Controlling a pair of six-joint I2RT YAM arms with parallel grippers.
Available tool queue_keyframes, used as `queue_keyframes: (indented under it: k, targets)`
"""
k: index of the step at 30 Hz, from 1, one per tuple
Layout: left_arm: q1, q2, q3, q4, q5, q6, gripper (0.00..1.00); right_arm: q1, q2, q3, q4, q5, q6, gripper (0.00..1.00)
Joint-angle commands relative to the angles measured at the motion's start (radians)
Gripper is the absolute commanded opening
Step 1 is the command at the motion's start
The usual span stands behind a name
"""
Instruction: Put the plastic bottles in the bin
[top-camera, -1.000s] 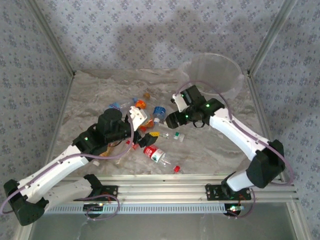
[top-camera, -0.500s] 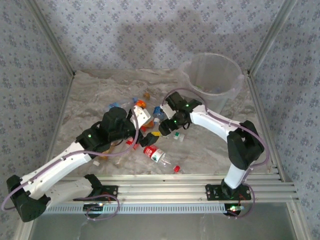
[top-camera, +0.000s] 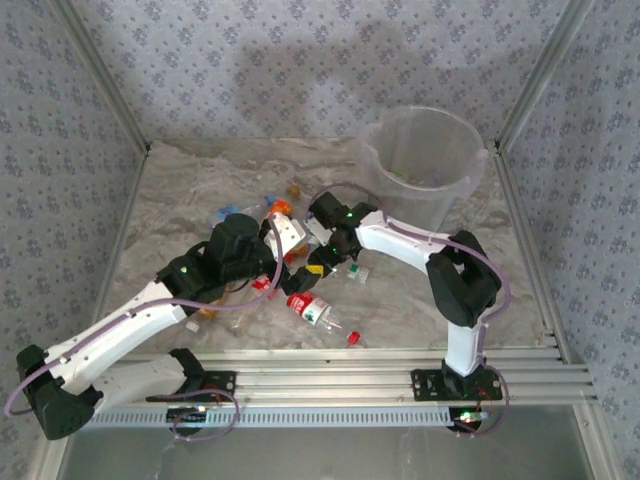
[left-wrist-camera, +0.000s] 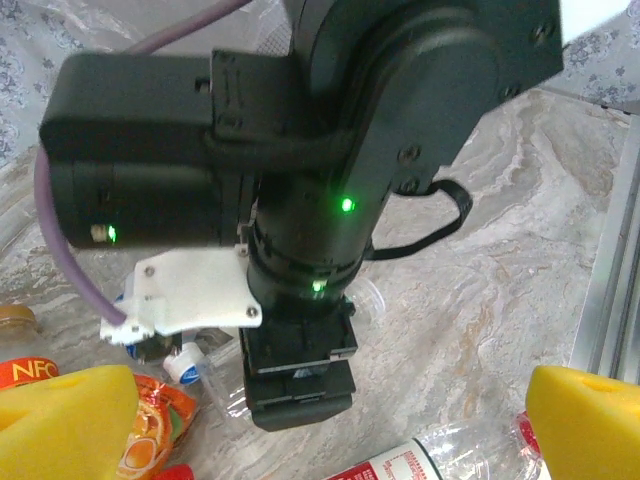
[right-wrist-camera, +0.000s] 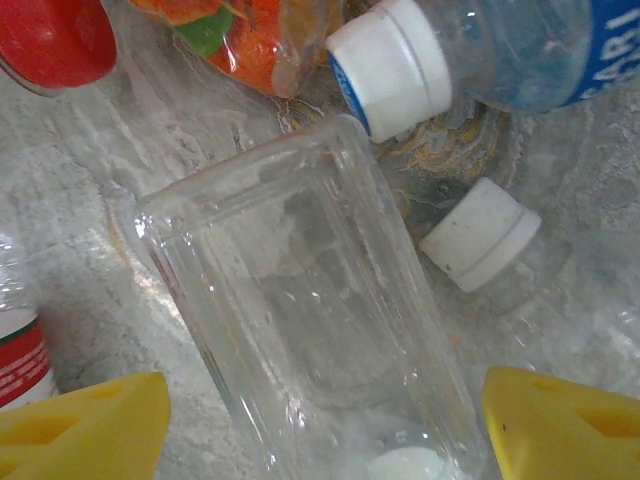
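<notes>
Right wrist: the right gripper (right-wrist-camera: 320, 428) stands open, yellow tips either side of a clear square-sided bottle (right-wrist-camera: 300, 320) lying on the marble table (right-wrist-camera: 70, 230), not pinching it. A blue-labelled bottle (right-wrist-camera: 520, 50) lies just beside its far end, so squeezing that slick wall could shoot it out or shove the neighbour. Left wrist: the left gripper (left-wrist-camera: 330, 430) is wide open and empty, the right arm's wrist (left-wrist-camera: 310, 170) directly ahead; any advance risks a knock. Top: the bin (top-camera: 450, 195) sits far right, well apart from the plastic bottles (top-camera: 306, 305); a weak hold could drop one short
</notes>
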Motion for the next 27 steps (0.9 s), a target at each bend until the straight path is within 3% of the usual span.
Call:
queue_keyframes:
  k: [1,27]
  targets:
    - [-0.01,-0.003,0.036,-0.005,0.009,0.011,1.0,0.027,0.034,0.037,-0.057,0.09,-0.036,0.84]
    - [-0.013,-0.008,0.037,-0.002,0.009,0.011,1.0,0.049,0.048,0.043,-0.09,0.053,-0.041,0.61]
